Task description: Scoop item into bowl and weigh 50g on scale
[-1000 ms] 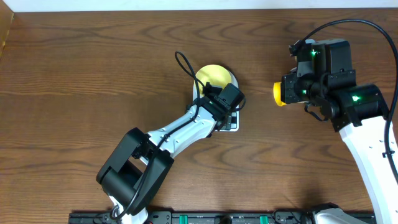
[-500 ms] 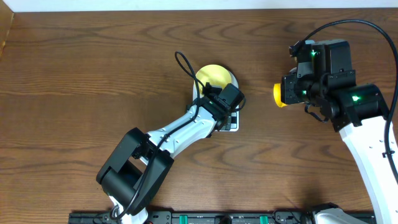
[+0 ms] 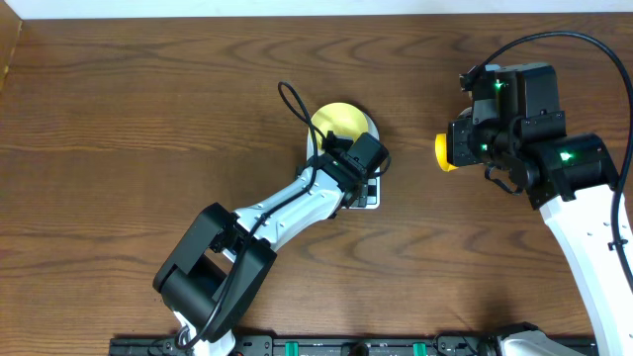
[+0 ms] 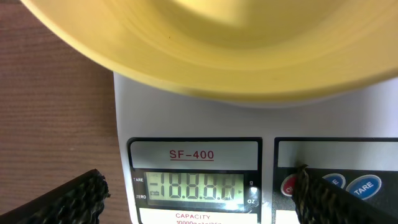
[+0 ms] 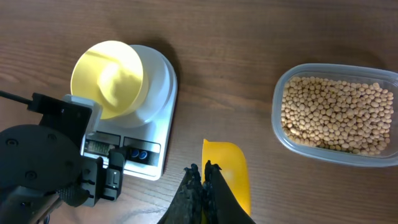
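— Pale-yellow bowl (image 3: 341, 121) is sitting on the white scale (image 3: 372, 201), covering the round platform toward its back. The display and buttons are showing along the scale's front edge.
— Display doing anything?
— It is glowing, with what looks like every digit segment lit, under a label reading SF-400. A red button and two blue ones are sitting to the display's right.
— Left jaws?
— Spread wide, hanging at the scale's front edge. One finger (image 4: 68, 199) is hovering off the scale's left front corner, over the dark wooden desk (image 3: 148, 119). The other is lying across the button panel; whether it is touching a button, I cannot tell.
— And the beans?
— Tan beans (image 5: 336, 115) are lying heaped in a clear plastic container (image 5: 278, 99), well apart from the scale, off its right side.
— Right jaws?
— Pressed together, pinching the yellow scoop (image 5: 227, 165) by its handle end. The scoop is hanging between the scale and the container, touching neither, its open end pointing away from the wrist.
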Tool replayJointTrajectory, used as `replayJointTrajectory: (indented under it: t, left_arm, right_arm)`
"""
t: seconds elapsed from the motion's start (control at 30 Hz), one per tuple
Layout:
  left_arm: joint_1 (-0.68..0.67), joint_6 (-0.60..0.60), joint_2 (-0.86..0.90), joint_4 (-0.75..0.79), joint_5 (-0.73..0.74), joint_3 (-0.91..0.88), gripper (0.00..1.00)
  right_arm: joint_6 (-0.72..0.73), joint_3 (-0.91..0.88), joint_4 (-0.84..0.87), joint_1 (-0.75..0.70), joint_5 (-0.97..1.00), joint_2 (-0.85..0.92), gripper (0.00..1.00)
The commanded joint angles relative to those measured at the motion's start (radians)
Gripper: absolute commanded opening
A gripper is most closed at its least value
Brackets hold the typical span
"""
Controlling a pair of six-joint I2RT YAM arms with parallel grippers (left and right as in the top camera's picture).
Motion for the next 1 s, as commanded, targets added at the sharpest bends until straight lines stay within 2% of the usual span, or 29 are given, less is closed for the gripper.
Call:
replayJointTrajectory:
  t: [0.0, 0.97]
  left_arm:
    - [-0.001, 0.01, 0.032, -0.014, -0.021, -0.01, 0.98]
    - [-0.001, 0.014, 0.032, -0.018, -0.021, -0.027, 0.98]
  right_arm:
    - [-0.003, 0.014, -0.004, -0.007, 0.007, 0.006, 0.01]
    - [-0.003, 0.014, -0.008, -0.007, 0.007, 0.006, 0.01]
